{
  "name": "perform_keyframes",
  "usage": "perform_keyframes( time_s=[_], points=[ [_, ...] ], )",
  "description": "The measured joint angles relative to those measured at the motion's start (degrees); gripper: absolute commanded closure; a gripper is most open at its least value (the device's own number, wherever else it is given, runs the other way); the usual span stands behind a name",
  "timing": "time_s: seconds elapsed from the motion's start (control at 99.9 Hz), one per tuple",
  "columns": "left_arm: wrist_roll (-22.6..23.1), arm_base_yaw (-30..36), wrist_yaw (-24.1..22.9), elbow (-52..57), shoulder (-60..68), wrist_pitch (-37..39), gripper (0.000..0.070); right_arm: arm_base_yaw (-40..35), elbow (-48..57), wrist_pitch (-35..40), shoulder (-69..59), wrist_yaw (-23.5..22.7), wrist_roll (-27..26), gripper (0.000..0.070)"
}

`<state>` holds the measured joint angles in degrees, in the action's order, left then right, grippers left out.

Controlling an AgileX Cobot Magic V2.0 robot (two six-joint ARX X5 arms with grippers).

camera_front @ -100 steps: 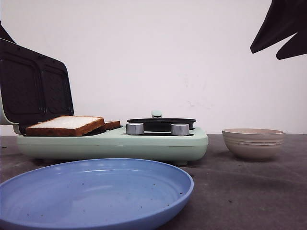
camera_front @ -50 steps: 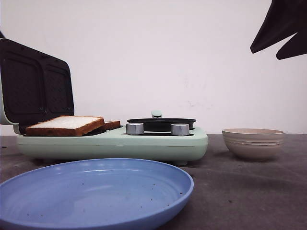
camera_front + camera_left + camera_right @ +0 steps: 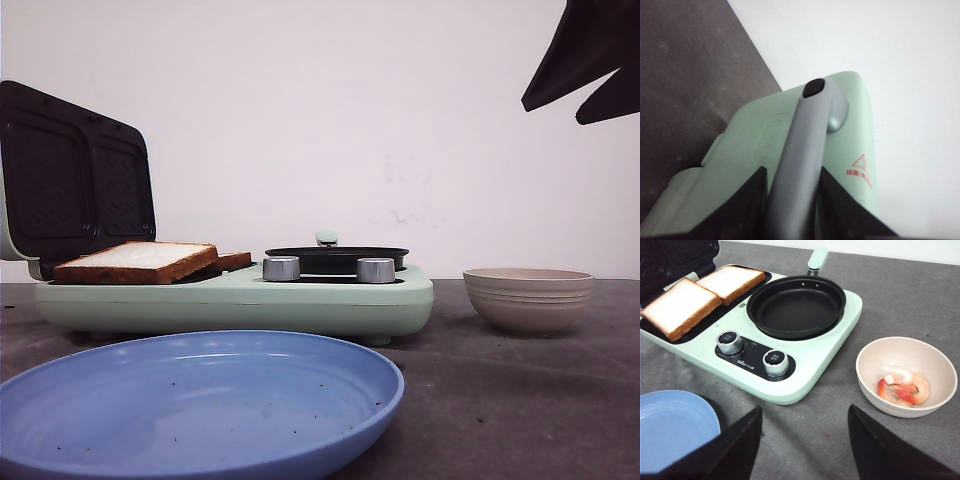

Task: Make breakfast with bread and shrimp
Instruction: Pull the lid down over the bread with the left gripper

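Two bread slices lie side by side on the open sandwich tray of the mint-green breakfast maker; the front view shows them under the raised lid. Shrimp lie in the beige bowl, hidden inside it in the front view. My left gripper is shut on the lid's grey handle behind the lid. My right gripper is open and empty, high above the table in front of the bowl, at the upper right of the front view.
A black frying pan sits on the maker's right half, with two silver knobs in front. A blue plate lies nearest the camera, in front of the maker. The bowl stands right of the maker on the dark table.
The lid has swung a little further open and stands more upright. The dark bit of my left arm above it has left the front view. My right gripper has not moved.
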<state>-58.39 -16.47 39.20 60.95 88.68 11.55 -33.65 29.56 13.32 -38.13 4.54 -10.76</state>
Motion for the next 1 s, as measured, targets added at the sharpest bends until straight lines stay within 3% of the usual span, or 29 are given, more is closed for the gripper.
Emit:
perform_keyframes(
  time_s=[0.581,1.001],
  points=[
    [7.5,9.3,0.8,0.5,-0.7,0.3,0.069,0.0,0.0,0.0,0.0,0.0,0.0,0.0371],
    [17.6,17.8,-7.3,1.0,-1.4,-5.8,0.069,0.0,0.0,0.0,0.0,0.0,0.0,0.0371]
  ],
)
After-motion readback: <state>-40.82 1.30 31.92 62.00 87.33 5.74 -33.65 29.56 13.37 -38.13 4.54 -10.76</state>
